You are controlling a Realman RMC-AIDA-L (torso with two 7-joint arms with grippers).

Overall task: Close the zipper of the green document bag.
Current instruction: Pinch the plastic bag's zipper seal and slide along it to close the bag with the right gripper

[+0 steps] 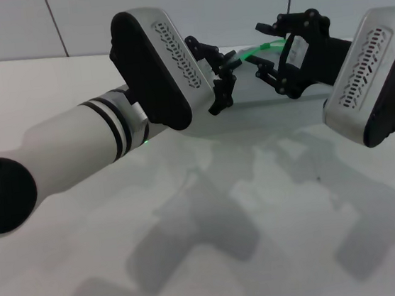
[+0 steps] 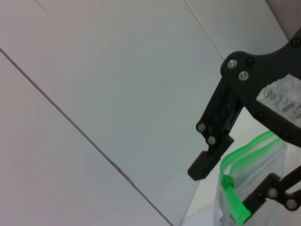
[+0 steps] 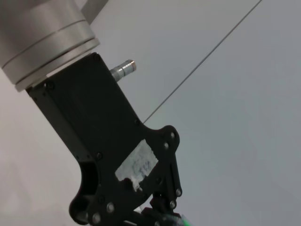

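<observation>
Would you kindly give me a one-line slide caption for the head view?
Both tools, left and right, meet at the green zipper above the white table.

Most of the green document bag [image 2: 256,188] is cut off by the left wrist view's edge, only a corner is seen just beside the right end effector [image 2: 225,186]. In the head view the bag is pretty much hidden behind both end effectors; only a short bit of the zipper [image 1: 258,50] is seen between the left end effector [image 1: 224,80] and the right one. The slider tab can't be made out there. In the right wrist view just a green speck [image 3: 184,220] is caught at the frame edge.
</observation>
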